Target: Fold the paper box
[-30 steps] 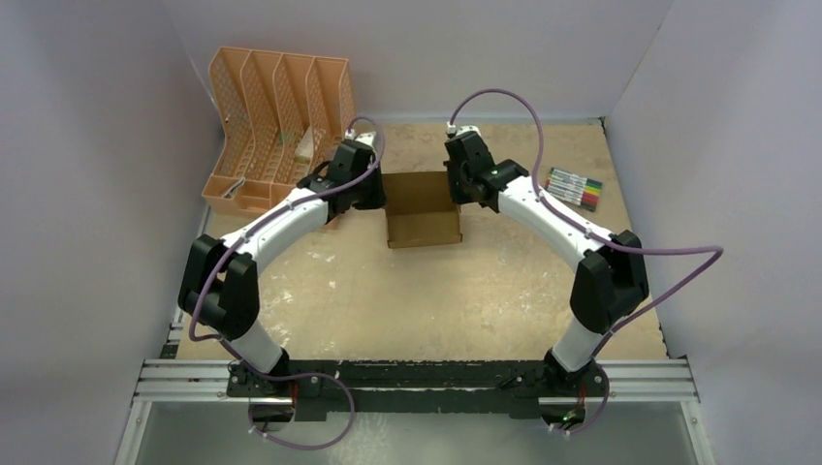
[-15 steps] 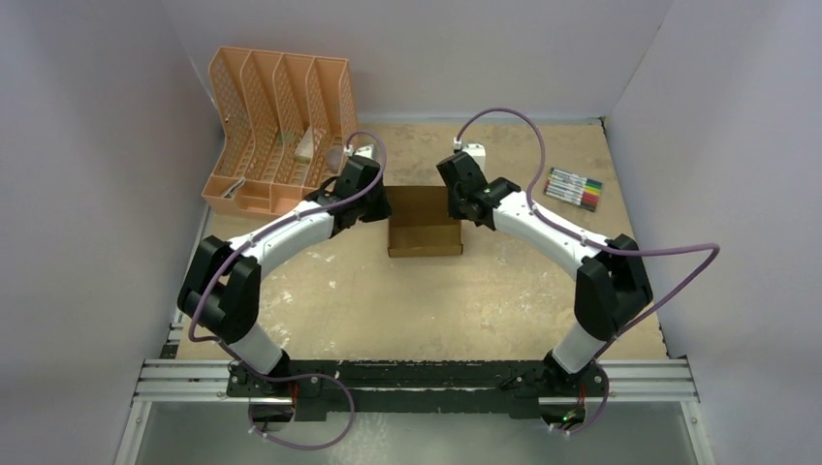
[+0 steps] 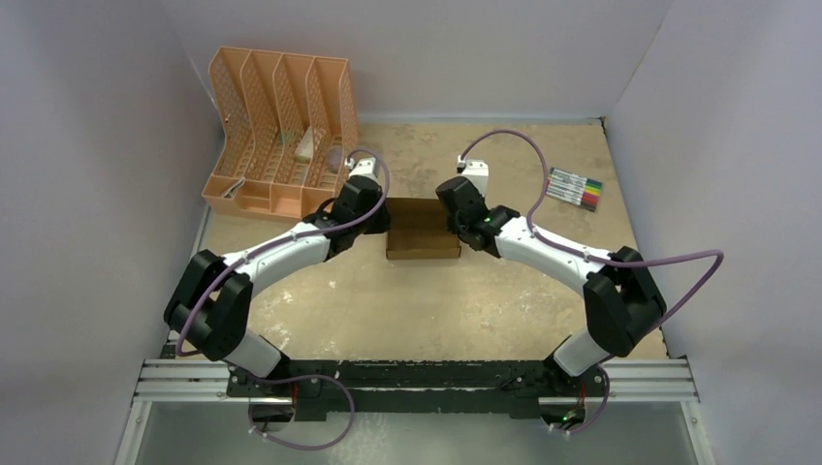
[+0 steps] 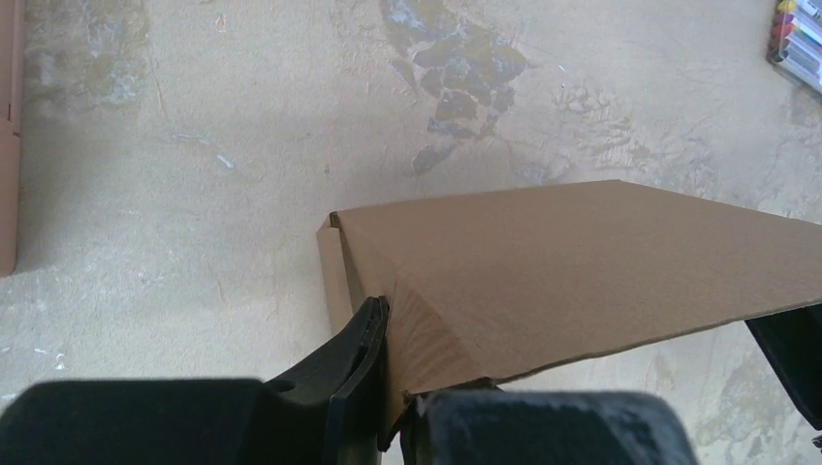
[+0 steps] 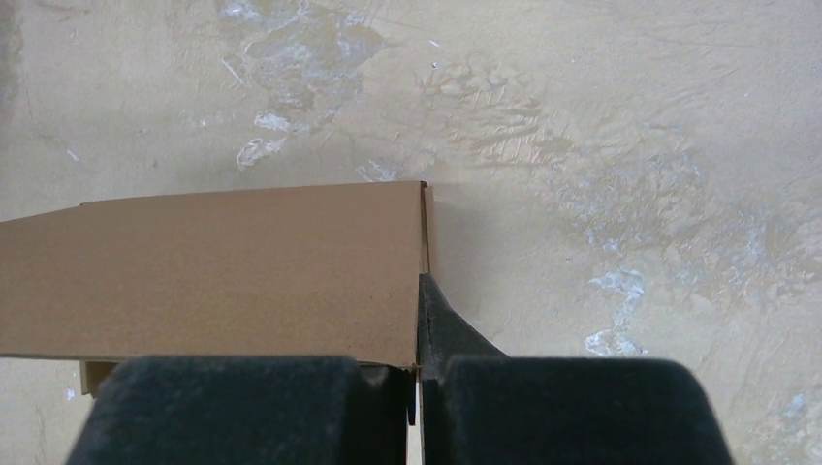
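Well, just right of the orange organizer, the left hand sat pinched on the far-left corner of the paper box — seemingly to press its lid flap down. The box lay mid-way back on the table, between both arms. The right hand was clamped on the opposite edge, likely steadying the fold — markers lay well apart.
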{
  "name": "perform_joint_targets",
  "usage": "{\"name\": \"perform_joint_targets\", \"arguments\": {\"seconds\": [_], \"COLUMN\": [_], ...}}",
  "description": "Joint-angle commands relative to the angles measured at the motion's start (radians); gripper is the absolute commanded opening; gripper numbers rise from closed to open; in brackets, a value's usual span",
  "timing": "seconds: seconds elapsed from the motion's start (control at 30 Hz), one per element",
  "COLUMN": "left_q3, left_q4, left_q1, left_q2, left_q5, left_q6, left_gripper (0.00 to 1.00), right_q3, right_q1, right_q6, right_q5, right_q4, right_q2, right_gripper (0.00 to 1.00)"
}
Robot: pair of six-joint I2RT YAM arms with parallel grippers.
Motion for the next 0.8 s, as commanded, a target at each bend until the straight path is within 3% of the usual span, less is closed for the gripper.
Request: {"name": "perform_joint_targets", "arguments": {"seconds": [0.0,0.2,0.47,0.77], "left_q3": [-0.062,-0.141,-0.194,-0.223], "left_q4": [0.026,0.057,0.053,0.047], "left_q1": [-0.023,-0.037,-0.047,-0.072], "left_q2": [-0.028,-0.046,-0.083,-0.113], "left_q5": [0.017,-0.022,-0.072,-0.113], "left_q6": [-0.010,0.006,0.053,0.069], "left_gripper": [0.07,0.08,0.10,0.11], "right_q3": [-0.061,-0.105,-0.176,-0.172], "right_q1": [0.017,0.028,0.033,0.031], "right_q6": [0.053,0.065,0.048,0.016], "right_q5": [0.032,0.011,-0.031,-0.190], "right_q4": [0.049,0.077,0.113,0.057], "right_q2": [-0.015,-0.034,-0.210,-0.385], "right_gripper": [0.00,0.06,0.48,0.72]}}
